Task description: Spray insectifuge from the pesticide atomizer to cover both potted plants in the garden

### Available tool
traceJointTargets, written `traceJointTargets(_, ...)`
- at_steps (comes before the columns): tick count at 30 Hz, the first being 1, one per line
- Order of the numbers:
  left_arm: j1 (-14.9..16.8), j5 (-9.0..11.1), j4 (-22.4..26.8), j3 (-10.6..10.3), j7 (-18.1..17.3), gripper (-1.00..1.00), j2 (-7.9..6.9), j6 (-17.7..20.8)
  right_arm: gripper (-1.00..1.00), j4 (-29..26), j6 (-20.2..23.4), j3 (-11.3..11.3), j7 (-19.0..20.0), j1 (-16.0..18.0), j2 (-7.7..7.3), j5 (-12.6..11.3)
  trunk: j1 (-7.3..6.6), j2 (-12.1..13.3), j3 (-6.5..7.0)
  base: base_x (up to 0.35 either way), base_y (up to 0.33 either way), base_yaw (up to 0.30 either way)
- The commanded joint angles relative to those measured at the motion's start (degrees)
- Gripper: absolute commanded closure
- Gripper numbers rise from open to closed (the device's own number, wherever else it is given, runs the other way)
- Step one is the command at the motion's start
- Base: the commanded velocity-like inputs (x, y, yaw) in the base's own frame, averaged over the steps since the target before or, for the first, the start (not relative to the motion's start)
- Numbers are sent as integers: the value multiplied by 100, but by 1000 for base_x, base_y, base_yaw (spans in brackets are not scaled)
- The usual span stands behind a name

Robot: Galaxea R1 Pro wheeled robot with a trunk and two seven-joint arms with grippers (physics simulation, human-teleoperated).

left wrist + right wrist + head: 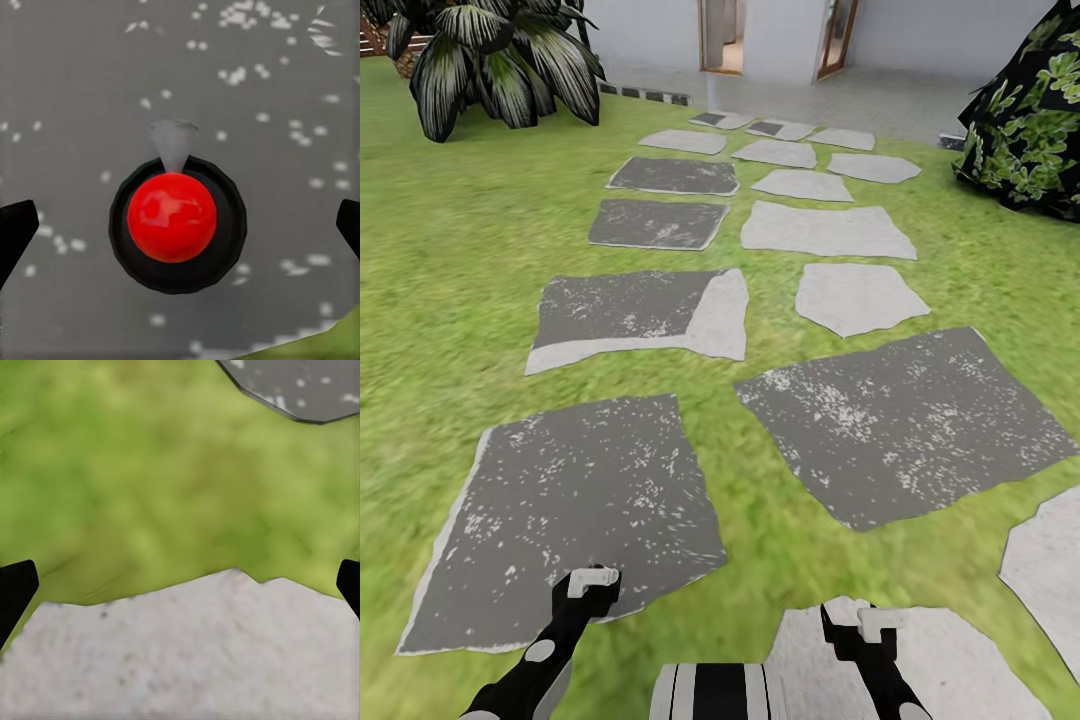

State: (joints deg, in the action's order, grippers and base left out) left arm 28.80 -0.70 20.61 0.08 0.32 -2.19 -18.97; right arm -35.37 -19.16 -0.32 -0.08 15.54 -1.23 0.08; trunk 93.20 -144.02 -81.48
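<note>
1. Basically a pickup moment: the pesticide atomizer stands below the left gripper; the potted plants aren't anywhere in these frames, so where they stand can't be told; judged step is picking up the bottle.
2. Left gripper (pixel 592 578) hangs low over a dark speckled stepping stone (pixel 575 510); in its wrist view both finger tips sit at the frame edges, spread wide, nothing held.
3. Left wrist view also shows a red ball in a black ring (pixel 175 223) over the stone; it's the pesticide atomizer from above.
4. Right gripper (pixel 857 625) hangs over a pale stone (pixel 960 660) at the grass edge; fingers likewise parted, empty.
5. Doing it well, as judgement: keep the left gripper centred over the bottle, lower it and close the fingers on it.
6. Surface: green lawn (pixel 450 260), flat grey slabs in two rows toward a paved strip and doorway (pixel 724 35).
7. Surroundings: palm-like plant (pixel 500 60) far left, dark leafy bush (pixel 1030 130) far right; steer between them.
</note>
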Motion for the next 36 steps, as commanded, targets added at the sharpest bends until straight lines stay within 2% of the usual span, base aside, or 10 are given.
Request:
traceJointTargets(1, 2, -8, -5, 1, 3, -100, 0, -19, -100, 4, -17, -3, -1, 2, -1, 1, -1, -1, -3, 0, 0, 0)
traceJointTargets(12, 3, 3, -5, 17, 5, -100, -9, -18, -100, 4, -17, -3, -1, 2, -2, 1, -1, -1, -3, 0, 0, 0)
traceJointTargets(13, 3, 5, -5, 17, 8, 100, -9, -17, -100, 4, -17, -3, -1, 3, -3, 1, -1, -1, -3, 0, 0, 0)
traceJointTargets(36, 3, 2, 4, 21, 5, 100, -3, -15, -100, -5, -17, -3, -1, 2, 0, 1, -1, -1, -3, 0, 0, 0)
